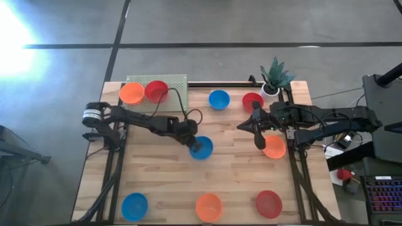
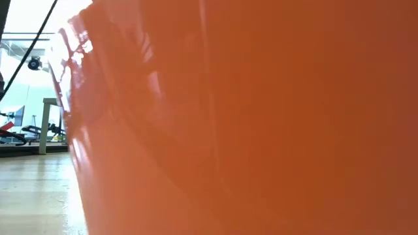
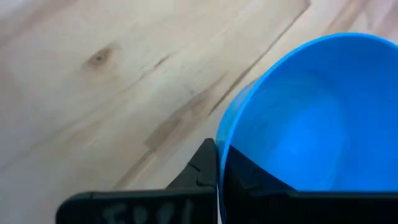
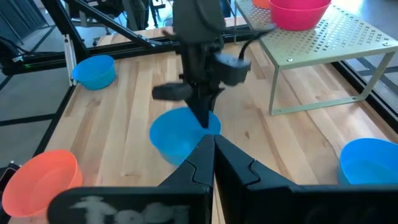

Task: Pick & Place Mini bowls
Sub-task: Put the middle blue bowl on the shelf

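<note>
Nine mini bowls show in the high view. An orange one and a red one sit on a pale green perforated stand. A blue, a red, an orange and a middle blue bowl show in the middle. Another blue, orange and red one line the near edge. My left gripper is shut on the middle blue bowl. My right gripper hangs shut and holds nothing, just left of the orange bowl. My left gripper pinches the rim of the middle blue bowl, with one finger outside the wall and the other inside. It comes from above, pointing down. I cannot tell whether the bowl is lifted.
A white pot with a green plant stands at the far right corner. The low view is filled by an orange bowl's wall close to the camera. Bare wood lies between the middle and the near row.
</note>
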`<action>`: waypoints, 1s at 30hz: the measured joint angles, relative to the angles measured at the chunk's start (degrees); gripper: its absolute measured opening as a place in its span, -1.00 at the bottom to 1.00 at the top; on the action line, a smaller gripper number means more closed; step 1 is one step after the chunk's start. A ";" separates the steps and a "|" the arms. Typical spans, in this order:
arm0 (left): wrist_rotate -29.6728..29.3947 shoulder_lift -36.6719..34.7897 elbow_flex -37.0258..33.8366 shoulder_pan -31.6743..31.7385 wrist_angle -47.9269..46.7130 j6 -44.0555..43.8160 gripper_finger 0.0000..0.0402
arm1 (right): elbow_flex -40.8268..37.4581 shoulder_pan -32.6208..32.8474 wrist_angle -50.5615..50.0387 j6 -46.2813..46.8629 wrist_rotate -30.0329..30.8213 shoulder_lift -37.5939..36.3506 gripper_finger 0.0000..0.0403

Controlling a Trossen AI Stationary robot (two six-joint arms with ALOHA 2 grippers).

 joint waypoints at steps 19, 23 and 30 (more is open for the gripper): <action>-2.35 -11.33 22.55 10.48 -34.02 15.46 -1.00 | -0.02 0.00 -0.02 -0.01 0.00 -0.02 -0.96; -2.33 -11.10 28.21 15.38 -39.55 21.43 -1.00 | 0.00 0.00 0.00 -0.01 0.00 -0.02 -0.96; -2.35 -10.94 33.63 26.64 -42.70 31.28 -1.00 | -0.01 0.00 0.00 -0.20 0.83 -0.02 -0.96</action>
